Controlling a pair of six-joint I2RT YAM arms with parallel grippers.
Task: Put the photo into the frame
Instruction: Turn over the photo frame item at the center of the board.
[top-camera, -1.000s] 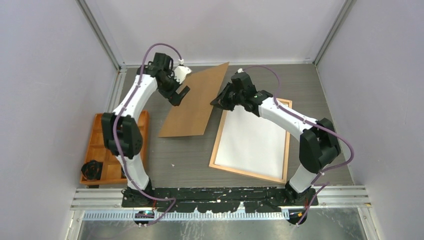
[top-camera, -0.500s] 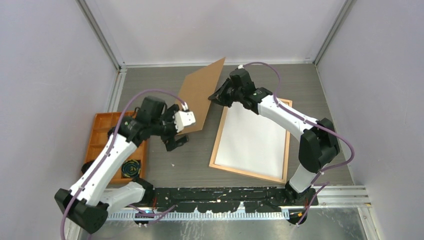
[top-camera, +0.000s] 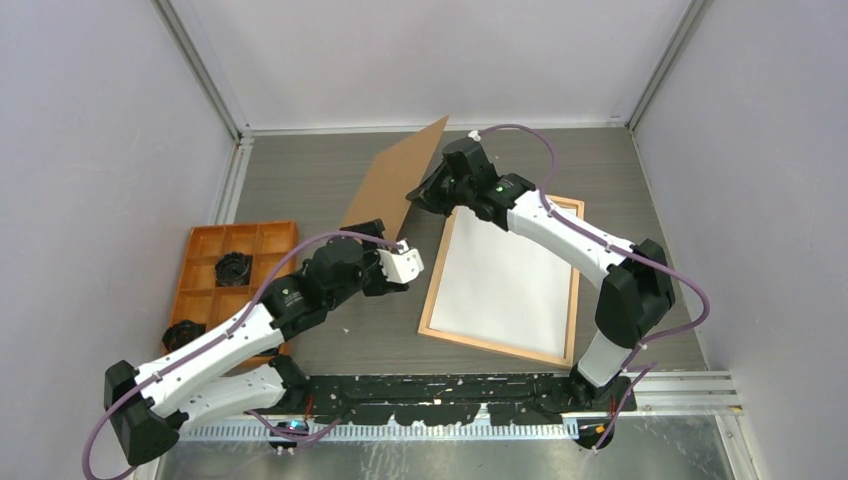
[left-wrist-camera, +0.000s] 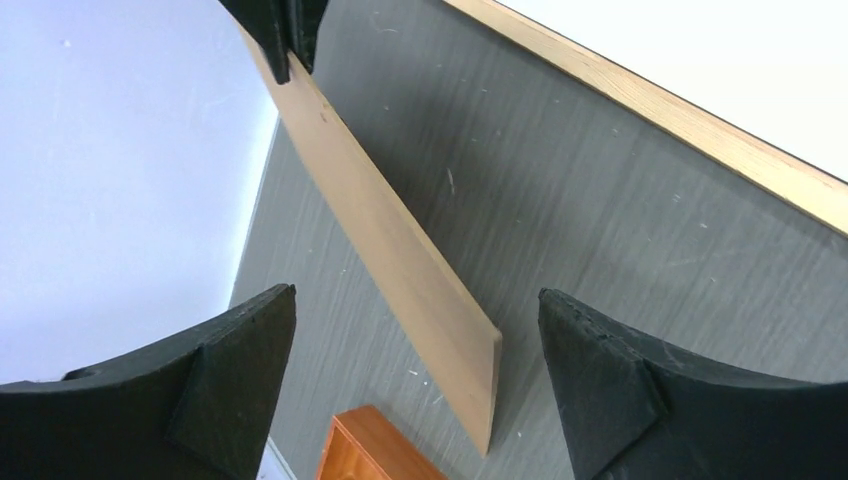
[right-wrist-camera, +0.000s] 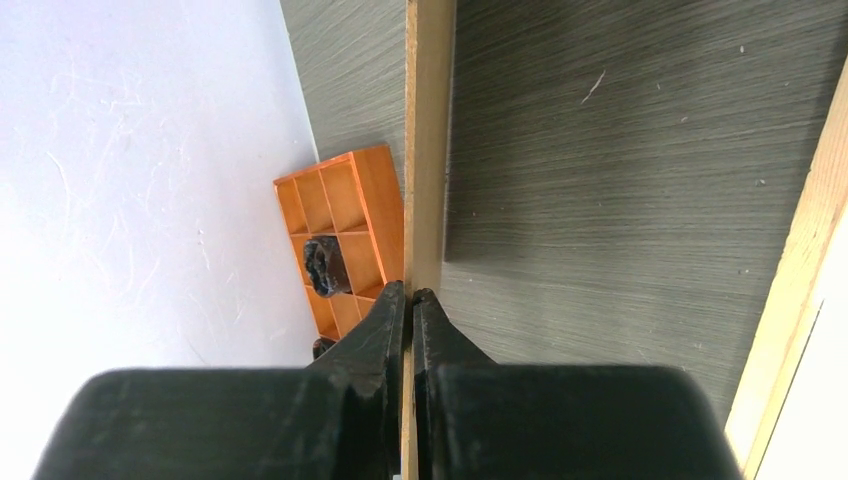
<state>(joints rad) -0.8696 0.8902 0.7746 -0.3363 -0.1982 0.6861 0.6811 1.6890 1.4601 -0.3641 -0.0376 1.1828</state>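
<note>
The right gripper (right-wrist-camera: 410, 292) is clenched on the edge of the brown backing board (top-camera: 395, 185), standing it steeply on its lower edge at 11 o'clock, apparently to hold it clear of the frame (top-camera: 495, 346). The photo (top-camera: 505, 280) lies inside that frame at 3 o'clock, presumably face down since only white shows, its long axis running 1 to 7 o'clock. The left gripper (left-wrist-camera: 415, 300) hangs released and empty by the board's near corner.

— What's on the table (top-camera: 300, 180)?
— A brown board (top-camera: 395, 175), tipped up steeply on edge.
— And to the left?
— An orange tray (top-camera: 200, 290) — one black round part (top-camera: 233, 268) in a far compartment, another (top-camera: 180, 335) at its near corner.
</note>
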